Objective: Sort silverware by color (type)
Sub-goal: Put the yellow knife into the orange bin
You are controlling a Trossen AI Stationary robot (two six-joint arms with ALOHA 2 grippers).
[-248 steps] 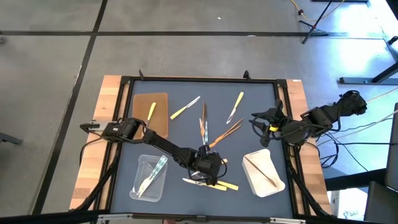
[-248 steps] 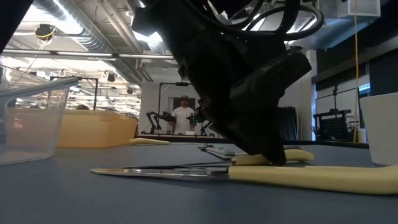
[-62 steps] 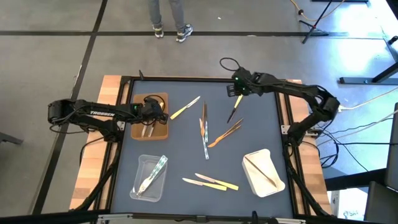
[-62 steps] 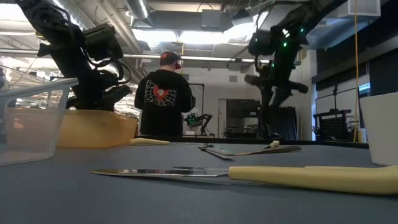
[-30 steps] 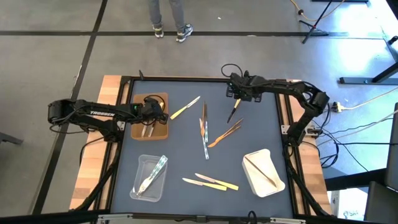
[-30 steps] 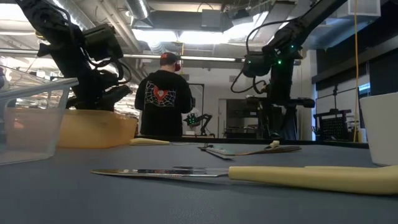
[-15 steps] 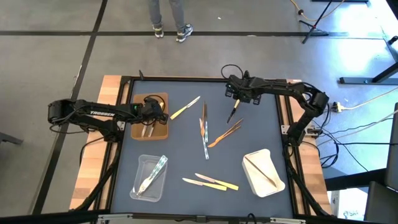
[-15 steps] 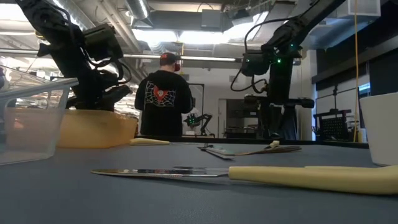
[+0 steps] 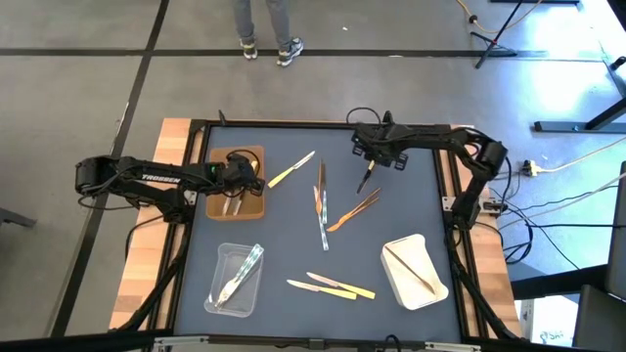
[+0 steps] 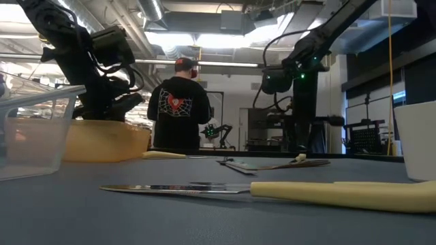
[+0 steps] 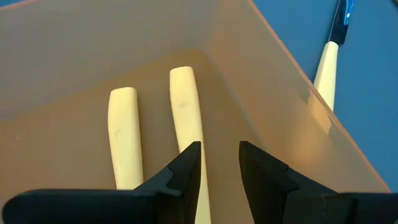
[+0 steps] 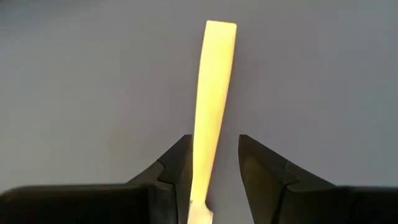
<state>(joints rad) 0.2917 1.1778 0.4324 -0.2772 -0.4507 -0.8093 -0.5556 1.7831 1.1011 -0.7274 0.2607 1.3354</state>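
Observation:
My left gripper (image 11: 219, 163) hangs open over the brown tray (image 9: 250, 156) at the table's far left. Two pale yellow utensils (image 11: 123, 134) lie flat on the tray's floor below it. My right gripper (image 12: 214, 165) points down, open, over a pale yellow utensil (image 12: 213, 81) lying on the table at the far right (image 9: 366, 180). Its fingers stand on either side of the handle, apart from it. More silverware lies mid-table: a yellow-handled piece (image 9: 290, 169), a clear one (image 9: 320, 200) and wooden ones (image 9: 356, 208).
A clear tray (image 9: 235, 278) with clear utensils stands near left. A white tray (image 9: 415, 272) with a wooden piece stands near right. Yellow utensils (image 9: 333, 286) lie by the near edge. A person (image 10: 177, 112) stands beyond the far edge.
My right gripper has sunk toward the yellow utensil at the far right and has rolled about its own pointing line. That utensil has stayed where it lay.

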